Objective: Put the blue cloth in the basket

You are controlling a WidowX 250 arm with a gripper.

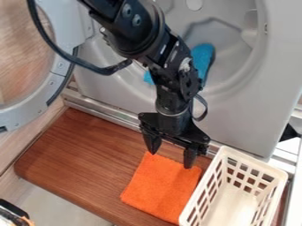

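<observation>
1. Camera view: in the near right corner, the white basket [254, 162] is placed on the wooden board [82, 163], its mouth turned up.
2. Just beside it, the orange cloth [162, 185] is laid flat.
3. Over that cloth's far edge, the gripper [171, 160] is pointed down, its fingers [189, 157] spread wide and nothing held; whether the orange cloth is touched cannot be told.
4. Farther off, beyond the fingers and partly hidden by the arm [174, 84], the blue cloth [202, 58] is seen in the grey round opening [230, 66]. Its right part is stretched away from the camera; the whole long axis cannot be told.
5. For the coming move, the fingers probably need to be raised and drawn back into the opening, away from the basket; the rim could be knocked.
</observation>
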